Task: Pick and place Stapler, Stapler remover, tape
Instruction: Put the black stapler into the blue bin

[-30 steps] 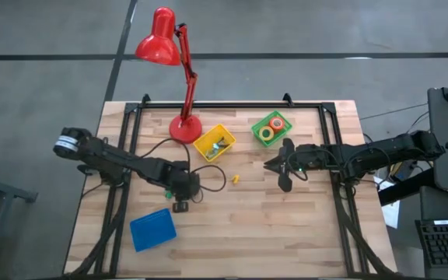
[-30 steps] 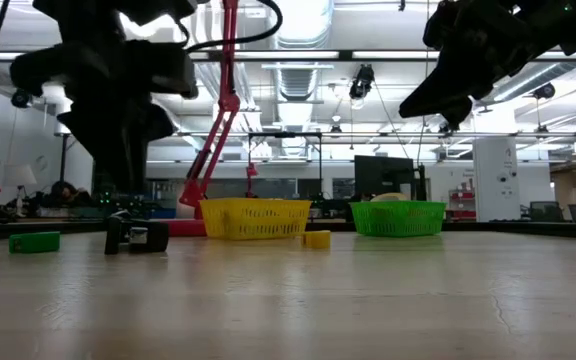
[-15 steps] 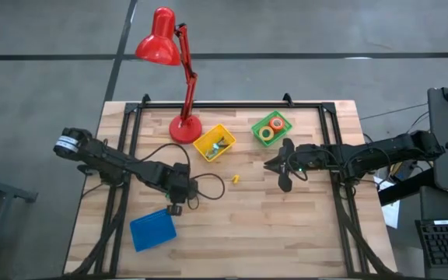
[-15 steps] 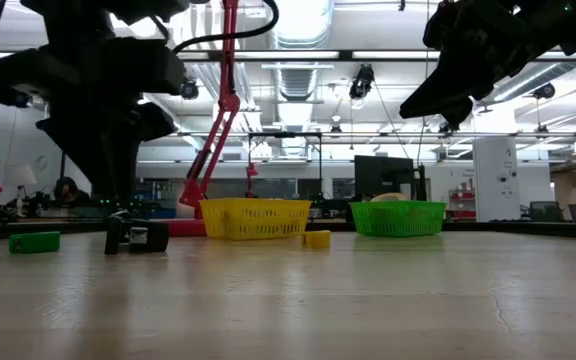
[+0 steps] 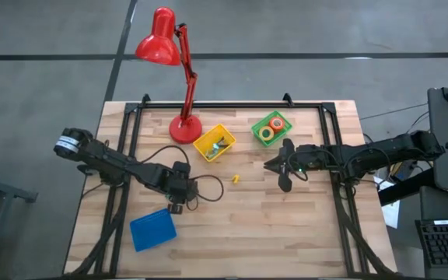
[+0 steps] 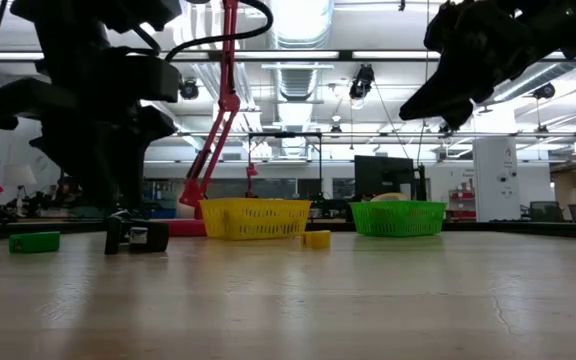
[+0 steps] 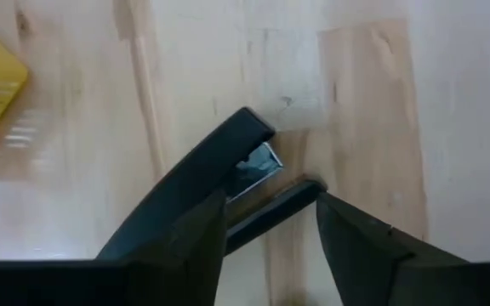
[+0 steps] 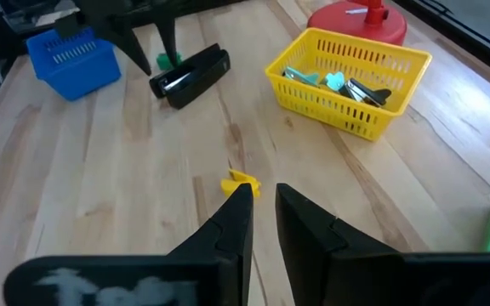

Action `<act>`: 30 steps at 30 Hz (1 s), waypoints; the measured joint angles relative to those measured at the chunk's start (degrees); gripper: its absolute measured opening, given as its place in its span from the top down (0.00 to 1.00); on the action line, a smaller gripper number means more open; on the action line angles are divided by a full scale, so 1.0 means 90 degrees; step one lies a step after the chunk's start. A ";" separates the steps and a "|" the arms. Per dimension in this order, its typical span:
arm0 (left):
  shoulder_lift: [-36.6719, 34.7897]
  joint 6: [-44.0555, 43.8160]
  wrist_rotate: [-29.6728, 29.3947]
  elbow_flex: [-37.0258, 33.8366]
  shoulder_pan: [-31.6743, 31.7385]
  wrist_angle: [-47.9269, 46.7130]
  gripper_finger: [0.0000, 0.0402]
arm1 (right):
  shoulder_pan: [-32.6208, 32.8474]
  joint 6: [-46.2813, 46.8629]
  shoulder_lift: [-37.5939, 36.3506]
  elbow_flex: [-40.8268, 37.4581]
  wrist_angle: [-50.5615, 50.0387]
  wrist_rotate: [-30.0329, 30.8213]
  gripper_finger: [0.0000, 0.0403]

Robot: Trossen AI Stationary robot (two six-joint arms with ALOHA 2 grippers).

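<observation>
The black stapler (image 7: 247, 160) lies flat on the wooden table (image 5: 286, 233), also seen in the high view (image 5: 176, 208) and the low view (image 6: 134, 236). My left gripper (image 7: 266, 225) hangs just above it, open, its fingers pointing down on either side of the stapler's rear end. Orange and yellow-green tape rolls (image 5: 271, 127) lie in the green basket (image 5: 257, 124). A small yellow stapler remover (image 5: 236, 180) rests on the table. My right gripper (image 8: 264, 194) waits raised near the green basket, with only a narrow gap between its fingers.
A yellow basket (image 5: 205, 149) holds small metal and teal pieces. A blue basket (image 5: 152, 230) sits near the table's near-left part. The red lamp's base (image 5: 185, 129) stands at the far side. A black cable loop (image 5: 209, 187) hangs from my left arm, and a small green block (image 6: 34, 241) lies by the stapler.
My left gripper has hardly moved and is still over the stapler. The stapler has stayed where it was.
</observation>
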 joint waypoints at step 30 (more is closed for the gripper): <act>0.0019 0.0530 0.0010 -0.0570 -0.0002 0.0538 0.54 | 0.0000 -0.0043 -0.0002 -0.0017 0.0176 0.0000 0.88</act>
